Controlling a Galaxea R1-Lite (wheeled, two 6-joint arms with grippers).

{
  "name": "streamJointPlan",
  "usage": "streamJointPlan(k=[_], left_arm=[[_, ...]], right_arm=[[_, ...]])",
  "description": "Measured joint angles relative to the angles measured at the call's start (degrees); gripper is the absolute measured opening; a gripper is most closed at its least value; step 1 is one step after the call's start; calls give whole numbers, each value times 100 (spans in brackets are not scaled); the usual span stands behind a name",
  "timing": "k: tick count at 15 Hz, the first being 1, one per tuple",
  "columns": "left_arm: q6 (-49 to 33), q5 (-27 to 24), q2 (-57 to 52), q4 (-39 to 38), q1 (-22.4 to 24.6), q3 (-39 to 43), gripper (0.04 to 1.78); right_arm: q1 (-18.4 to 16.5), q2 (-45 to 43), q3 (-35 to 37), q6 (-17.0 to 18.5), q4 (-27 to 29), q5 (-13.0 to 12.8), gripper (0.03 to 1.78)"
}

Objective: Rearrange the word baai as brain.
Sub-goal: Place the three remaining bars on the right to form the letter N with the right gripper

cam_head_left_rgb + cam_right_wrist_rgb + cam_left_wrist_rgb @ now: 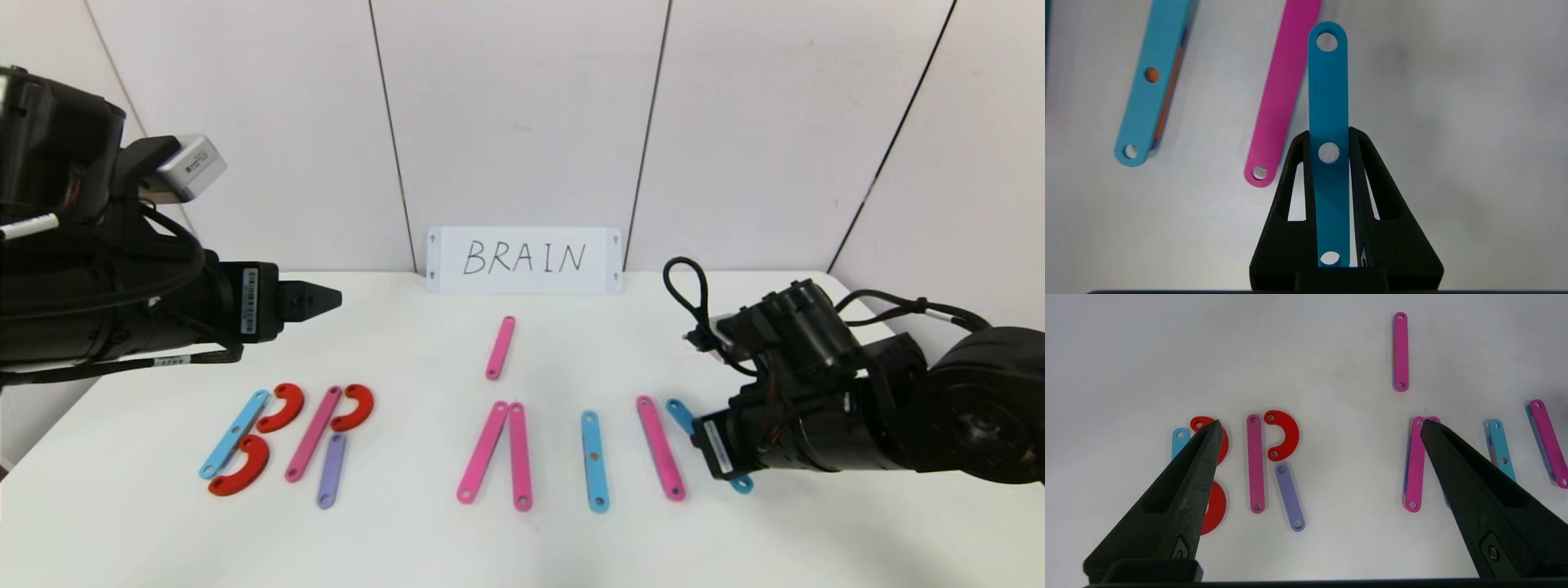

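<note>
The coloured letters lie in a row on the white table. The B is a light-blue strip with two red curves. The R is a pink strip, a red curve and a purple strip. Two pink strips meet at the top as an A without a crossbar. A light-blue strip is the I. My right gripper is shut on another light-blue strip, low beside a slanted pink strip. My left gripper is open and empty, raised at the back left.
A short pink strip lies alone behind the A. The white card with handwritten BRAIN stands against the back wall. My right arm covers the table's right side.
</note>
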Motion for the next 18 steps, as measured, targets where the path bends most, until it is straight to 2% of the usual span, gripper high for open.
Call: streamJointPlan(k=[2, 6, 8, 11, 13, 14, 18], left_arm=[[2, 5, 33, -12, -5, 5, 169], [2, 9, 68, -23, -2, 17, 169], [0, 9, 69, -26, -2, 20, 169], [2, 9, 74, -23, -5, 24, 169], [0, 11, 85, -28, -9, 28, 169], [0, 11, 94, -26, -9, 33, 169], [2, 13, 140, -28, -20, 39, 169]], right_arm=[[-171, 32, 65, -83, -6, 196, 27], [-239, 156, 113, -91, -11, 229, 27], [-250, 211, 139, -113, -61, 339, 27], [-435, 333, 210, -540, -361, 494, 27], [-634, 427, 295, -841, -702, 753, 27], [-730, 457, 343, -996, -751, 908, 27], [-942, 521, 474, -1345, -777, 1162, 27]])
